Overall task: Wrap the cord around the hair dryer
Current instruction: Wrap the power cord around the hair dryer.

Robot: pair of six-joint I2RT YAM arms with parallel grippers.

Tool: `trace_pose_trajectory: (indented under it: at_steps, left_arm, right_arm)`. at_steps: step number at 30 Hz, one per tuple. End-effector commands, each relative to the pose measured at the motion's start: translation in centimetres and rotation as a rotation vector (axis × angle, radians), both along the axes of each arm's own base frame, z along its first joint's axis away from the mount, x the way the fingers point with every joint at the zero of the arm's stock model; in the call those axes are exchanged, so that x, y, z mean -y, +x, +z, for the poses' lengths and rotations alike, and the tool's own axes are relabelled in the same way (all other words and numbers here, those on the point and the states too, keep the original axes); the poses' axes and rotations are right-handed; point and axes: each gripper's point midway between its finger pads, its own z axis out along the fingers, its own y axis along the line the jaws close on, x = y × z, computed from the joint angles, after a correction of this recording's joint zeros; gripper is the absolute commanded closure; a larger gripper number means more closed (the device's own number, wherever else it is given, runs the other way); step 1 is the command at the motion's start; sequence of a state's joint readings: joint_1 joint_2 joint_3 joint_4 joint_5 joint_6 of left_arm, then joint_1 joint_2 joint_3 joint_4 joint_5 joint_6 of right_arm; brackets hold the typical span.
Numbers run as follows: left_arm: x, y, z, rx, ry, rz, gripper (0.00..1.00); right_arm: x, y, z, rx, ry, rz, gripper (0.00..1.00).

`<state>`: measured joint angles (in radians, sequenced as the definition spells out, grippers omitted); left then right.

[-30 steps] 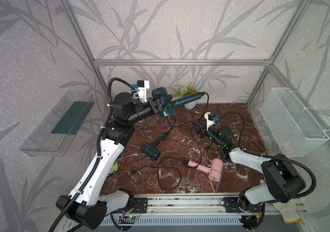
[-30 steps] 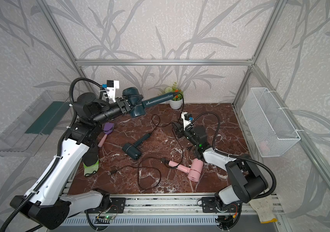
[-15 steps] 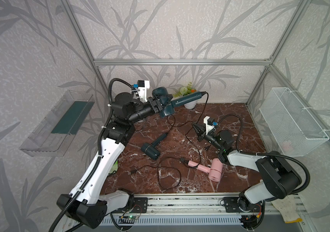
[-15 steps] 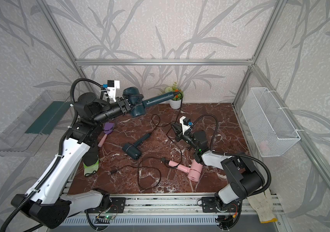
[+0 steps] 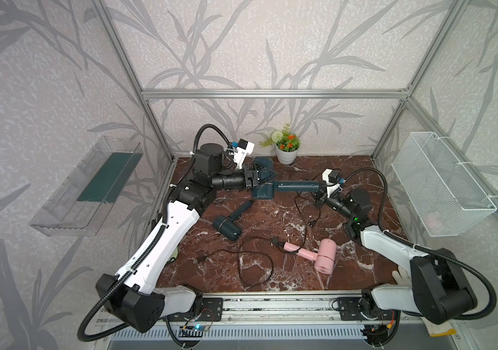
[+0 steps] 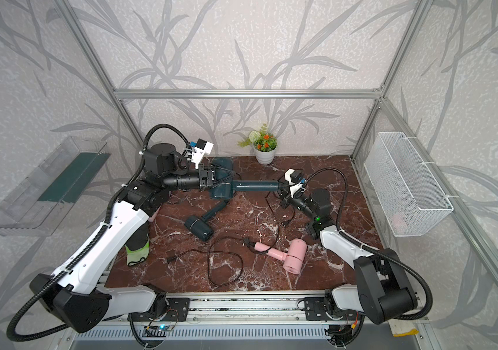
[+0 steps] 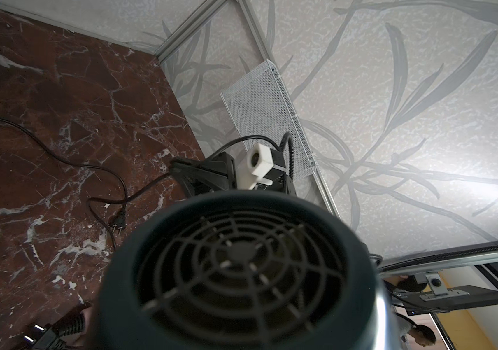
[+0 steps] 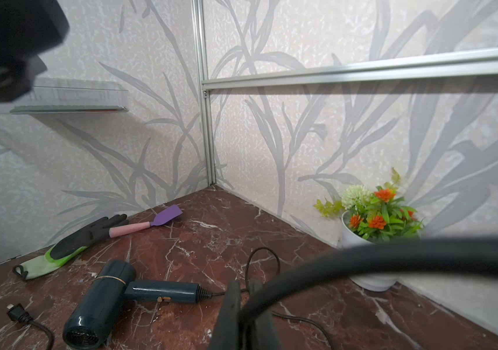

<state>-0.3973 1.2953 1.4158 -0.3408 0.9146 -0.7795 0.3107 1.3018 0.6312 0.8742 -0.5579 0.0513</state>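
Three hair dryers are showing: two dark teal, one pink. The left gripper (image 5: pixel 263 178) is holding one teal hair dryer (image 5: pixel 264 192) up above the surface (image 5: pixel 347 272), its jaws clamping the barrel while the handle is pointing level toward the right gripper (image 5: pixel 317 200). That gripper's jaws are pinching tight on this dryer's black cord (image 8: pixel 363 257) just beside the handle's end. The rest of the cord is hanging down, its plug lying on the surface. The second teal dryer (image 5: pixel 225 227) and the pink dryer (image 5: pixel 325 257) are lying on the surface, each trailing one loose cord. One potted plant (image 5: pixel 285 148) is standing at the back wall. One glove (image 8: pixel 69 245) and one spatula (image 8: pixel 151 222) are lying by the left wall.
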Motion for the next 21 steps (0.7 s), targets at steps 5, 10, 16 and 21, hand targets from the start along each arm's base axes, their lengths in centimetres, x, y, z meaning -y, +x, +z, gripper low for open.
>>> trace_pose_trajectory:
  at_steps: [5, 10, 16, 21]
  left_arm:
    - [-0.5, 1.4, 3.5, 0.108, -0.110, 0.085, 1.00]
    - [0.1, 1.1, 6.6, 0.165, -0.226, 0.038, 1.00]
    - [-1.0, 0.6, 7.5, 0.190, -0.230, 0.083, 1.00]
    - [-2.1, 2.6, 7.4, 0.196, -0.209, 0.219, 1.00]
  right_arm:
    - [-1.9, -2.8, -0.8, -0.041, -0.174, 0.039, 1.00]
    - [-0.9, -2.0, -2.7, -0.148, -0.212, -0.032, 1.00]
    - [-0.1, -1.3, -5.3, -0.258, -0.303, -0.053, 1.00]
    - [-4.5, -4.6, -7.1, -0.218, -0.472, 0.111, 1.00]
